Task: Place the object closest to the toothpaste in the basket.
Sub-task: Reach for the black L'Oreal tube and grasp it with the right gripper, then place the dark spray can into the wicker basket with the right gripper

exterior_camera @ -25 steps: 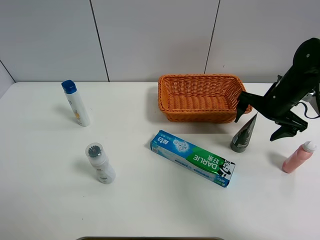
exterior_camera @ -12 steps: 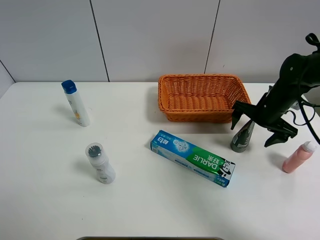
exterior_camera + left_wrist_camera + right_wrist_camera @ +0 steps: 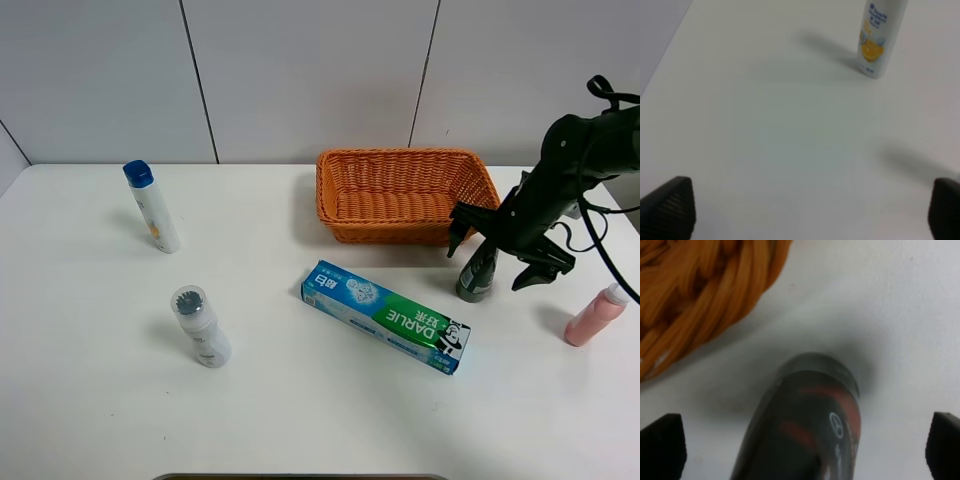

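Observation:
The green-and-blue toothpaste box (image 3: 386,315) lies flat at the table's middle. The nearest object is a dark grey tube (image 3: 478,272) that stands on its cap just right of the box. My right gripper (image 3: 488,254) is open, with a finger on each side of the tube's upper part. In the right wrist view the tube (image 3: 807,415) sits between the open fingers of my right gripper (image 3: 802,450). The orange wicker basket (image 3: 330,195) stands behind the tube and shows in the right wrist view (image 3: 695,295). My left gripper (image 3: 805,207) is open and empty over bare table.
A white bottle with a blue cap (image 3: 152,207) stands at the far left and shows in the left wrist view (image 3: 879,35). A white bottle with a grey cap (image 3: 200,327) stands front left. A pink bottle (image 3: 595,315) leans at the right edge.
My right gripper has moved left and down from beside the tube until its open fingers straddle it. The tube has shifted slightly left; the box and basket have not moved.

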